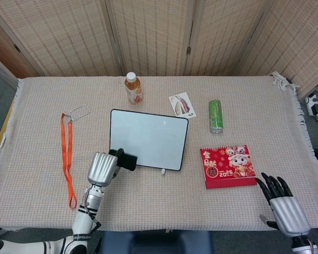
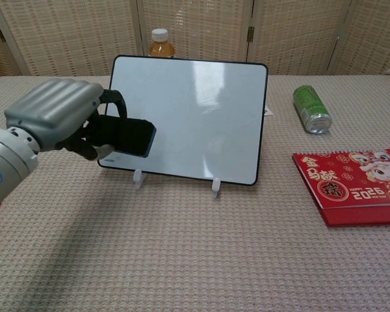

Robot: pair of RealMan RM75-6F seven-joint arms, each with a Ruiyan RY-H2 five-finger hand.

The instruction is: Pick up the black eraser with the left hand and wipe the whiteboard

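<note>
At whiteboard (image 2: 188, 117) lower-left corner — left hand (image 2: 58, 117) grips black eraser (image 2: 125, 136)

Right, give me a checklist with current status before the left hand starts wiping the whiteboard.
1. Black eraser held by the left hand: ok.
2. Eraser lifted off the table and level with the whiteboard's lower left part: ok.
3. Eraser face pressed flat on the board: cannot tell, no view shows whether there is a gap.
4. Board upright on its white feet: ok.
5. Marks to wipe: cannot tell, the surface looks blank apart from glare.
6. Right hand clear of the board, open at the table's near edge: ok.
</note>
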